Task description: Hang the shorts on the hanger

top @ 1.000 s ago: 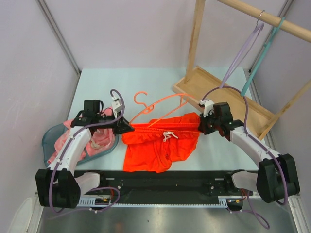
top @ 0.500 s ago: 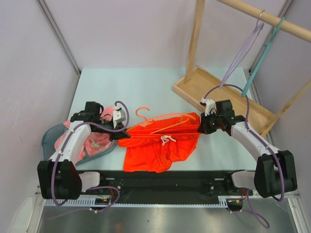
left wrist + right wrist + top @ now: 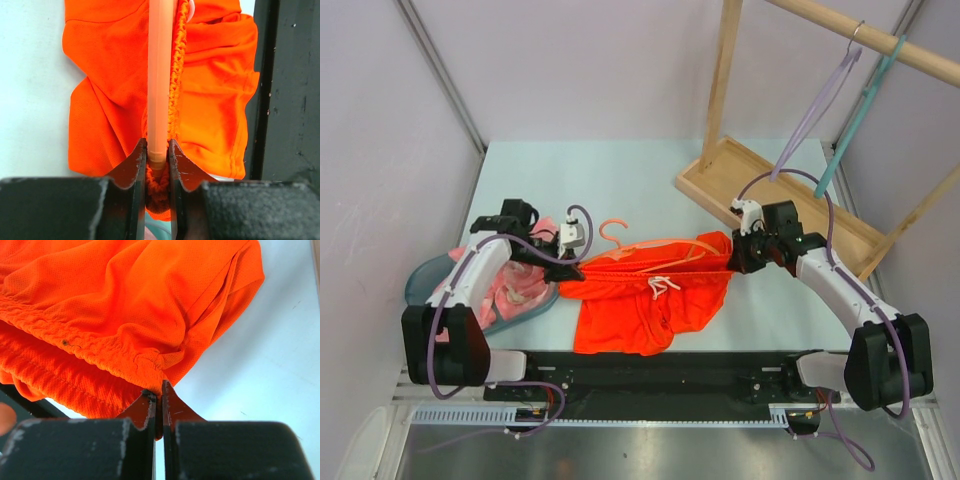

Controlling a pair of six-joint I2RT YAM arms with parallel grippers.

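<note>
The orange-red shorts [image 3: 650, 305] lie on the table with the waistband stretched between my two grippers. The thin orange hanger [image 3: 658, 244] lies along the waistband, its hook pointing away from me. My left gripper [image 3: 568, 272] is shut on the waistband's left end. In the left wrist view the hanger [image 3: 160, 75] runs straight out from between the fingers of the gripper [image 3: 157, 150], pinched together with bunched fabric of the shorts [image 3: 105, 100]. My right gripper [image 3: 735, 262] is shut on the right end; the right wrist view shows the gripper [image 3: 156, 390] pinching the shorts [image 3: 125, 305].
A pale pink garment [image 3: 515, 290] fills a blue-grey basin [image 3: 420, 285] at the left, under my left arm. A wooden rack [image 3: 775, 190] stands at the back right, with a lilac hanger [image 3: 815, 115] and a teal hanger [image 3: 855, 120] on its rail.
The hanger has come nearer and now lies along the waistband. My left arm has swung its elbow back and its gripper has shifted slightly left. Both grips have stayed as they were.
</note>
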